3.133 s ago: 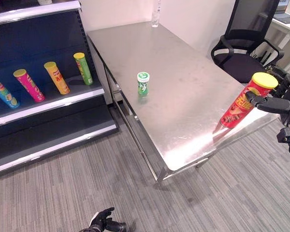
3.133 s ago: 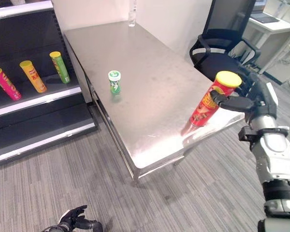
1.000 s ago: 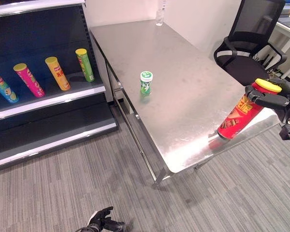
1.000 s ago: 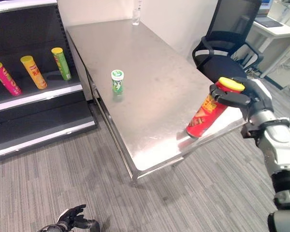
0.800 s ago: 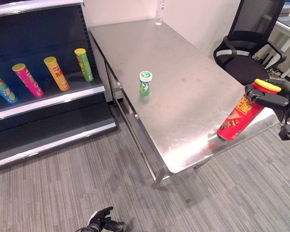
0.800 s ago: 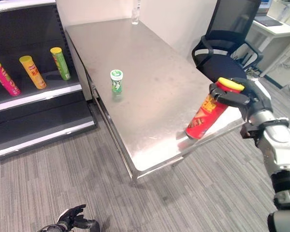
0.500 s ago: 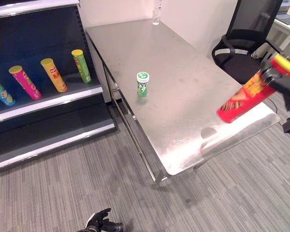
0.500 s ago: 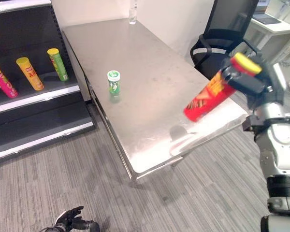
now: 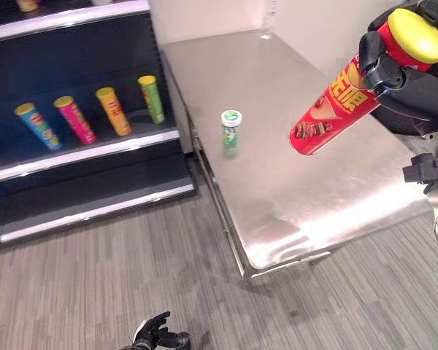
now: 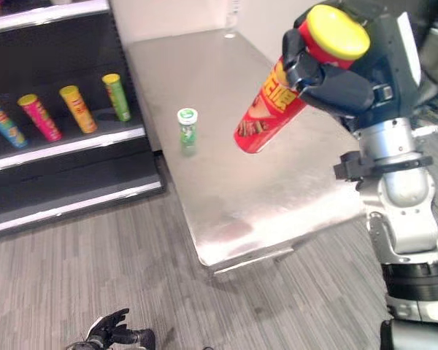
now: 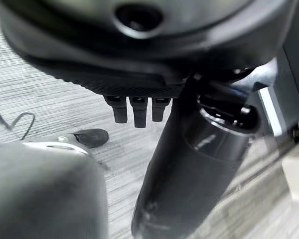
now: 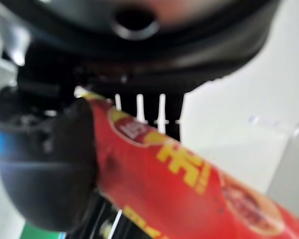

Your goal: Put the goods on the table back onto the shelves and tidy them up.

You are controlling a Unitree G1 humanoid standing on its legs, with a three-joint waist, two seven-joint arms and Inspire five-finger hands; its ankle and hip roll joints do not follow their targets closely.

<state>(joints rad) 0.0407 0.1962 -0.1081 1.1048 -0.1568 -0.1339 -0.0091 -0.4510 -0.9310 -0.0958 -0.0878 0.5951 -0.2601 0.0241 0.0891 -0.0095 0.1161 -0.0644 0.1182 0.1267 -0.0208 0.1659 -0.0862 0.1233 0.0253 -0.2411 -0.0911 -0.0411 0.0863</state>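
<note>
In the left eye view, the right hand (image 9: 394, 69) holds the red can (image 9: 350, 84) near its yellow lid, with fingers and thumb curled around it. A moment ago the can's base rested on the table (image 9: 292, 182) close to the front corner; now it hangs tilted in the air, well above the table, base toward the shelf (image 9: 87, 149). So the pick-up looks finished and the carry to the shelf is the next part. On the middle board of the shelf, at least five cans lie in a row; the green one (image 9: 151, 98) is nearest the table. The small green can (image 9: 231, 131) stands upright close to the table's left edge. The left hand (image 9: 157, 337) hangs low above the carpet, fingers loose and holding nothing.

The right eye view shows free floor between the table edge and the shelf, and almost no room on the middle board to the right of the green one.

In the left wrist view, short straight fingers (image 11: 134, 112) point at the carpet.

In the right wrist view, the thumb (image 12: 65, 159) presses the red can; it seems firm, though the view is poor.
</note>
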